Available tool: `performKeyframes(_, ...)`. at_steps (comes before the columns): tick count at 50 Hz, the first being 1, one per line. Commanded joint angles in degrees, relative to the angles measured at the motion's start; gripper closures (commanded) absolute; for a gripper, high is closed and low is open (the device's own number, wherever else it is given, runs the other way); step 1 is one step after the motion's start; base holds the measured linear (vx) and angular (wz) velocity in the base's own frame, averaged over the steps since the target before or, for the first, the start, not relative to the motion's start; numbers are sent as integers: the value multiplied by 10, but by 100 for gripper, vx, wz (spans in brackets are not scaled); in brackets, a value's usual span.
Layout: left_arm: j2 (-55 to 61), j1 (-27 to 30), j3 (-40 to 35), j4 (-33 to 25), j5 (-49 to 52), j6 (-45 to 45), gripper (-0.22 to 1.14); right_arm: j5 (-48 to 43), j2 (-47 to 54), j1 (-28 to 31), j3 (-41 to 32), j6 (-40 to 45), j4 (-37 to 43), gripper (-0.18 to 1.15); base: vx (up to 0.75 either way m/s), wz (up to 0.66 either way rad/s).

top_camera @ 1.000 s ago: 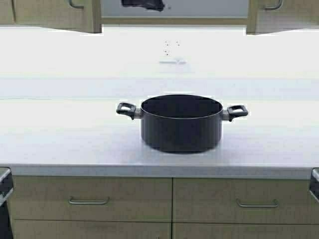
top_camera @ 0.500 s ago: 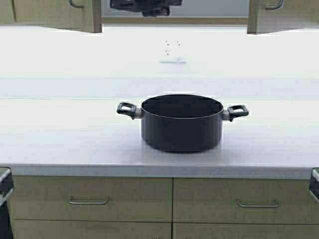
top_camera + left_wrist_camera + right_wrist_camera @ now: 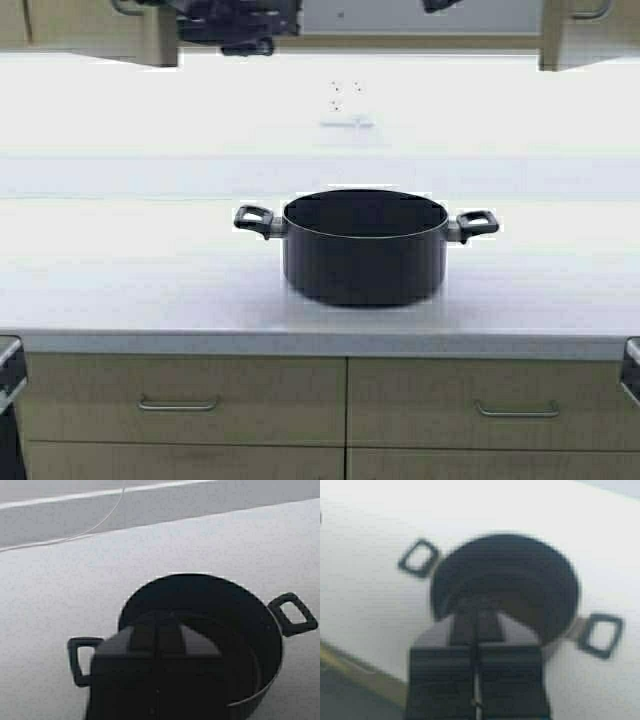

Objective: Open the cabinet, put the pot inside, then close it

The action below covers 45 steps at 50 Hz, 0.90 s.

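The dark pot (image 3: pixel 363 250) stands upright in the middle of the white counter (image 3: pixel 120 270), with a loop handle on each side. It also shows from above in both wrist views, as the pot (image 3: pixel 225 610) and the pot (image 3: pixel 520 580). High up, the cabinet's left door (image 3: pixel 150 40) and right door (image 3: pixel 590 35) stand apart, with a gap between them. My left gripper (image 3: pixel 240 25) hangs by the left door's inner edge. Its fingertips (image 3: pixel 157 630) are shut, holding nothing. My right gripper (image 3: pixel 440 5) barely shows at the top edge, and its fingertips (image 3: pixel 476 615) are also shut and empty.
Beige drawer fronts with horizontal steel handles (image 3: pixel 178 404) (image 3: pixel 515 409) run below the counter's front edge. A small fitting (image 3: pixel 346 123) is on the white back wall. Dark parts of my frame show at the lower corners (image 3: pixel 8 375) (image 3: pixel 632 368).
Both cabinet door edges have moved outward, so the gap between them is wider. My left arm has shifted left along the top, and the right arm has come into view there. The pot has not moved.
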Motion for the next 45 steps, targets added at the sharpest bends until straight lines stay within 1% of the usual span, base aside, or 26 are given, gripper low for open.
performKeyframes(1,-58,22,33,-1,-7,0,89,-4,-59,-46,21,2,-1,91,0,0)
performKeyframes(4,-75,17,42,-2,-3,0,88,0,-81,-45,33,3,4,86,0,0)
performKeyframes(6,-84,7,47,-1,-3,0,87,11,-93,-43,38,3,12,79,0,0)
performKeyframes(8,-93,-7,52,-1,-3,0,84,25,-105,-40,43,3,23,67,0,0)
performKeyframes(11,-105,-32,57,-1,-4,-1,76,40,-124,-40,50,3,49,44,0,0)
performKeyframes(13,-109,-47,59,-2,-5,-3,68,45,-134,-40,58,3,72,27,0,0)
performKeyframes(16,-112,-69,61,-1,-10,-7,51,44,-148,-40,74,3,115,5,0,0)
performKeyframes(18,-111,-83,62,-1,-16,-15,39,39,-155,-40,84,2,147,-5,0,0)
performKeyframes(19,-111,-90,64,-2,-21,-22,33,33,-157,-40,90,2,163,-7,0,0)
performKeyframes(24,-105,-113,83,-1,-74,-70,2,-27,-166,-22,134,2,243,-6,0,0)
performKeyframes(26,-98,-119,98,-1,-107,-99,-9,-66,-167,-2,155,2,272,-5,0,0)
performKeyframes(27,-95,-121,105,-2,-125,-115,-11,-88,-167,12,163,3,283,-5,0,0)
performKeyframes(29,-85,-122,121,-1,-165,-152,-13,-138,-167,44,181,4,302,-6,0,0)
performKeyframes(32,-63,-126,147,-2,-233,-216,-11,-218,-162,96,205,11,323,-6,0,0)
performKeyframes(36,-23,-129,178,1,-327,-314,-11,-335,-148,163,237,49,331,-6,0,0)
performKeyframes(38,5,-129,191,3,-374,-365,-11,-381,-136,183,251,91,329,-6,0,0)
performKeyframes(41,49,-128,206,4,-442,-439,-11,-438,-117,195,278,178,311,-6,0,0)
performKeyframes(45,124,-128,215,4,-542,-548,-11,-487,-84,195,310,325,243,-6,0,0)
